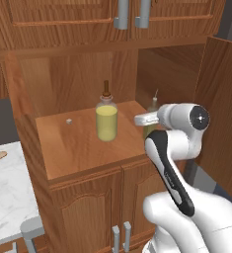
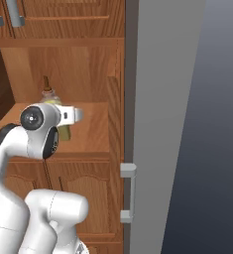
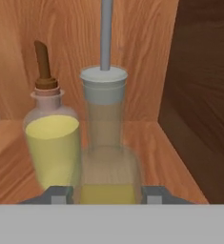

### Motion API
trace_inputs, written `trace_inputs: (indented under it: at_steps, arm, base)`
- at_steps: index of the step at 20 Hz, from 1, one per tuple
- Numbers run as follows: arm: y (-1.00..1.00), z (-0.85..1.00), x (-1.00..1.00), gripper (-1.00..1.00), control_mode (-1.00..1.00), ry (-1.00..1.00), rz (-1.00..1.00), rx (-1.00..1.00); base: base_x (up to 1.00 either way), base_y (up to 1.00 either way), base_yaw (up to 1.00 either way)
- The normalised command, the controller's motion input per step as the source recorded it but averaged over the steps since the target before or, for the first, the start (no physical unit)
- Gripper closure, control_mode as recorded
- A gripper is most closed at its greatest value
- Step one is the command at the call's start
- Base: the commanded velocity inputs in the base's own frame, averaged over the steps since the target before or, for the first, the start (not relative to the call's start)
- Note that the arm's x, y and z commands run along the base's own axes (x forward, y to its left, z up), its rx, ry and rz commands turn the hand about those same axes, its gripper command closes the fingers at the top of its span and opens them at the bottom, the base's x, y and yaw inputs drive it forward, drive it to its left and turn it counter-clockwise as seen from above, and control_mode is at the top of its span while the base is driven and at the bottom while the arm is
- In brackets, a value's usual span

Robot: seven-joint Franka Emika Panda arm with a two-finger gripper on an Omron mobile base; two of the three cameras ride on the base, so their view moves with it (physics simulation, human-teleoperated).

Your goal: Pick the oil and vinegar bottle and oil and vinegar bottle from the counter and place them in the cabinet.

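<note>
Squat round clear bottle with pale yellow liquid and brown neck stands on the cabinet shelf, left. Just right of it, the slim olive-green bottle with thin spout is pinched low in the pincer, over the same shelf. Risks: the slim bottle clips the round one and topples it; a high release tips the slim one; reddish-brown side wall close on the right.
</note>
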Motion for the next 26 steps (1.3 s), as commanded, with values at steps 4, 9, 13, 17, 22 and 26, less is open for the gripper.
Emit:
trace_inputs:
  at_steps: [4,9,13,17,22,26]
  arm:
    - [-0.03,-0.28,0.27,1.00,-1.00,-0.01,0.00,0.08]
    - [0.00,-0.23,0.31,1.00,-1.00,-0.01,0.00,0.03]
    - [0.07,-0.19,0.42,1.00,-1.00,0.00,-0.02,0.00]
    - [0.09,-0.17,0.44,1.00,-1.00,0.00,-0.03,0.00]
    - [0.08,-0.17,0.44,1.00,-1.00,0.00,-0.03,0.00]
    - [0.01,-0.18,0.38,1.00,-1.00,0.00,-0.01,0.00]
  base:
    - [0.00,0.00,0.00]
    - [0.00,0.00,0.00]
    - [0.00,0.00,0.00]
    - [0.00,0.00,0.00]
    - [0.00,0.00,0.00]
    - [0.00,0.00,0.00]
